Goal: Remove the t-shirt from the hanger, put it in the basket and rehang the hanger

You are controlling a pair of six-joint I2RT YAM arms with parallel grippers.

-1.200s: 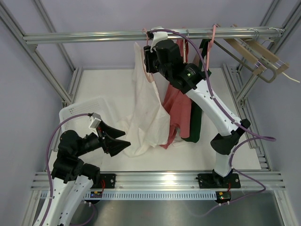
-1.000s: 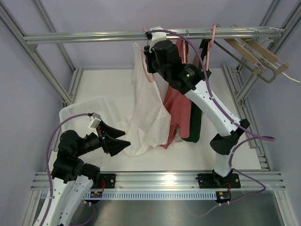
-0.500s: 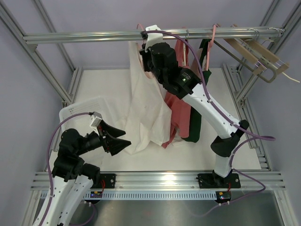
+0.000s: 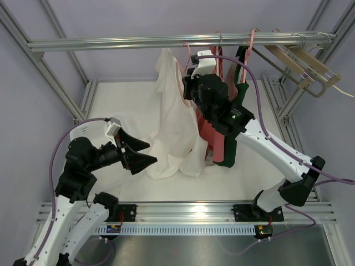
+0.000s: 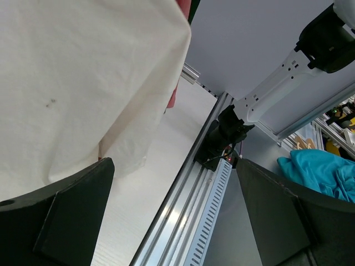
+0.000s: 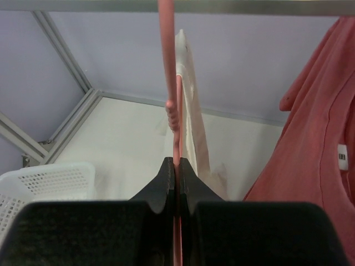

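Observation:
A cream t-shirt (image 4: 175, 127) hangs on a pink hanger (image 4: 185, 51) just under the metal rail (image 4: 111, 42). Its hem drapes onto the white table. My right gripper (image 4: 188, 83) is shut on the hanger's stem. In the right wrist view the fingertips (image 6: 176, 163) pinch the pink hanger (image 6: 168, 66), with the t-shirt (image 6: 188, 100) just behind it. My left gripper (image 4: 145, 152) is open and empty, close beside the shirt's lower left hem. In the left wrist view the t-shirt (image 5: 72, 83) fills the upper left, above the wide-open gripper (image 5: 175, 210).
A red shirt (image 4: 213, 124) and a dark green shirt (image 4: 230, 138) hang right of the t-shirt. Wooden hangers (image 4: 302, 64) hang at the rail's right end. A white basket (image 4: 91, 128) sits at the left, mostly behind my left arm. The frame's front rail (image 4: 194, 210) runs along the near edge.
My right gripper has moved right and down with the hanger, and the t-shirt has swung with it. My left arm has risen and moved slightly toward the hem.

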